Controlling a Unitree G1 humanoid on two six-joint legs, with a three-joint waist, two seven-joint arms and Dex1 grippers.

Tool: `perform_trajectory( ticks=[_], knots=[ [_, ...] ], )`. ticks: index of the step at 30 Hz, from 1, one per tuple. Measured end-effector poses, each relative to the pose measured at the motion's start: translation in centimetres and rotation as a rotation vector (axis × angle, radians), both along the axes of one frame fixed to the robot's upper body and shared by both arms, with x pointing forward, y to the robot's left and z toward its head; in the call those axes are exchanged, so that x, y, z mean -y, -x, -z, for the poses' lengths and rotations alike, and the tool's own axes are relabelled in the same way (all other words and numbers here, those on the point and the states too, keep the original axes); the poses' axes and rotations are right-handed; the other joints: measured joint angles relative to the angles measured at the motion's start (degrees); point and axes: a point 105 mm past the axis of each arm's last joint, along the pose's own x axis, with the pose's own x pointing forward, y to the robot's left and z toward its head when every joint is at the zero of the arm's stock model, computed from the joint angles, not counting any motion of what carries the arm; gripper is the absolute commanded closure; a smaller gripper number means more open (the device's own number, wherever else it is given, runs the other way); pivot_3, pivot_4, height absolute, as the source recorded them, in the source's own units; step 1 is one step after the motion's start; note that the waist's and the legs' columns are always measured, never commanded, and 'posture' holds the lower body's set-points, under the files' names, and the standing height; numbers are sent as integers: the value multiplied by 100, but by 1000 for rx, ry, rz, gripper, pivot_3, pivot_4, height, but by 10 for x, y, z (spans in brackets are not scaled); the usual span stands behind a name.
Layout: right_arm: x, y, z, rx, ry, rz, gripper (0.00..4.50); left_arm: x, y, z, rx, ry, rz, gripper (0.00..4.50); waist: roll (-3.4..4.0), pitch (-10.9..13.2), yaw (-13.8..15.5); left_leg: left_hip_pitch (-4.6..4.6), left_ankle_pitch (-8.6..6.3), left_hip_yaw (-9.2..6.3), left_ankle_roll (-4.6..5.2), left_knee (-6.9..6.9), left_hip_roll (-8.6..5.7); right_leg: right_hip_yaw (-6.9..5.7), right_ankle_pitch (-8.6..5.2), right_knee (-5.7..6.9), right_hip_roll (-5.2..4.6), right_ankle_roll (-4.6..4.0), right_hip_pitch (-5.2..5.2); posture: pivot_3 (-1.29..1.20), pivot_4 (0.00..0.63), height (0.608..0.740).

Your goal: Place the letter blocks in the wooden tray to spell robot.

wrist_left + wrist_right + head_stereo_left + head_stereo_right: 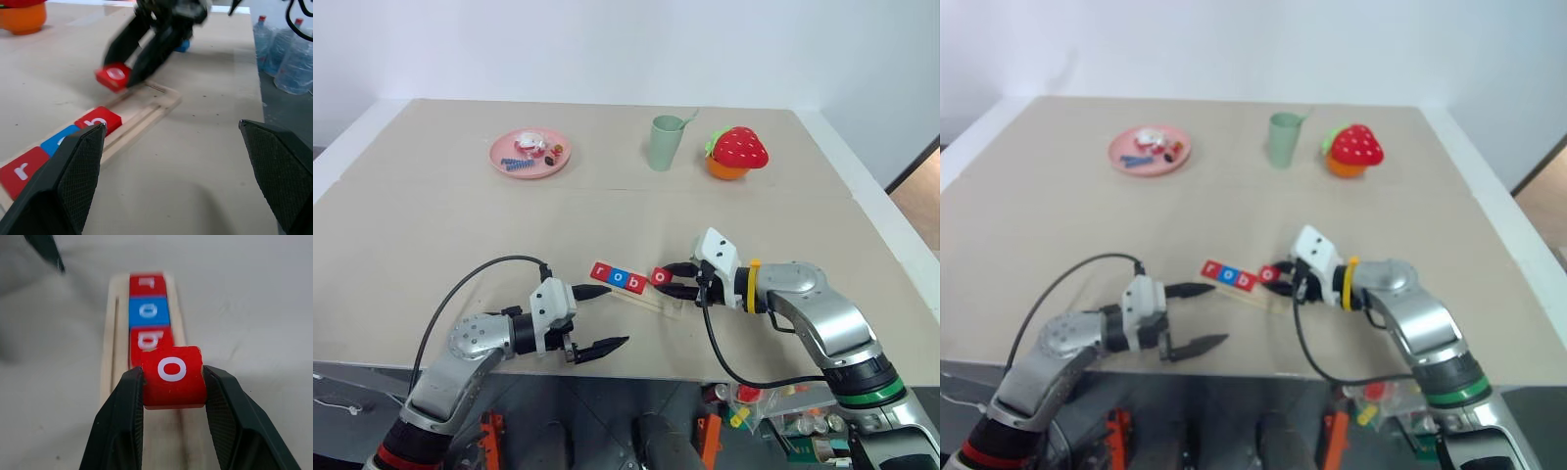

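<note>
So we've got our right gripper (172, 382) clamped on a small red square letter block with a white "o" (172, 374), one black finger on each side edge, letter facing up. That side grip makes sense: it leaves the bottom free so the tile can drop flat into the groove.

The long pale wooden tray (651, 300) sits near the front edge of the beige table (431, 225), roughly at 6 o'clock from the green cup (663, 143). Three tiles already sit in it touching each other: a red "r" block (145, 284), a blue "o" block (148, 311) and a red "b" block (146, 340). We're holding the new "o" just above the tray, right next to the "b", at about 3 o'clock from it in the head view, lined up with the groove. Looks like it's the fourth letter going in.

Our left gripper (597, 319) hangs spread wide open with nothing in it, at about 7 o'clock from the tray, parked out of the way we guess.

There's a blue block (182, 46) on the table past the right gripper, probably the "t", but we can't read its letter. The round pink plate (503, 164) and the strawberry toy (740, 148) are way off at the far side, not involved.
</note>
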Motion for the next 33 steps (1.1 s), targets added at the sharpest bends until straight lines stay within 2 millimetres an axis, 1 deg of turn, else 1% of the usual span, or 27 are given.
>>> perform_trajectory(
  ticks=[5,10,15,33],
  knots=[
    [-3,0,1,-11,2,-18,3318,-3,-2,0,0,4,-25,0,0,0,-2,2,0,-6,0,0,4,-5,2,1,6,-3,0,0,150,740],
    [-12,0,1,-22,-9,-48,3318,-5,-3,-1,3,5,-37,0,0,0,-5,3,2,-5,-1,1,3,-5,4,2,5,-4,1,0,150,740],
    [-16,0,3,-30,-15,-55,3318,-6,-4,-1,5,6,-47,0,0,0,-3,1,1,-5,-2,1,3,-5,2,1,4,-2,0,0,150,740],
    [-12,0,9,-47,-1,-46,3318,-7,-3,1,-4,1,-50,0,0,0,-5,1,2,-7,-1,1,3,-6,3,2,5,-3,0,0,150,740]
  ],
)
